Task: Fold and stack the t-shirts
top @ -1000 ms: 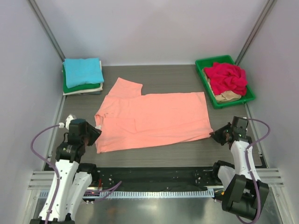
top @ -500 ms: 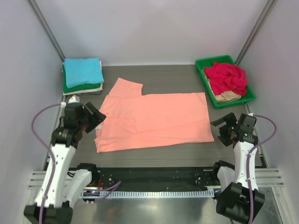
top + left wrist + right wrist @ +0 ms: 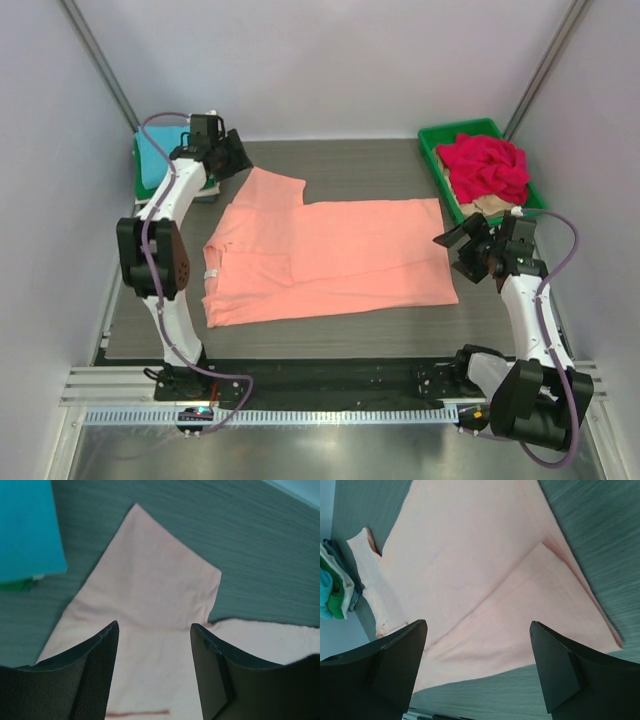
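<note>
- One view from above: shows salmon shirt (image 3: pixel 320 255) flat in the middle of table (image 3: pixel 370 165), near side folded in, one sleeve (image 3: pixel 270 188) out toward the far left. Puts left gripper (image 3: pixel 238 160) over that sleeve, beside folded stack (image 3: pixel 178 155), and right gripper (image 3: pixel 458 250) near hem (image 3: pixel 440 225). Also shows red shirt (image 3: pixel 485 165) heaped in tray (image 3: pixel 432 140).
- Left wrist: looks down on the sleeve between fingers (image 3: pixel 95 675) set apart, gripping nothing.
- Right wrist: same again, fingers wide apart and empty above the hem.
- Judged: light, limp, prone to sag and crease; best pinched at sleeve tip and hem corners, through all layers.
</note>
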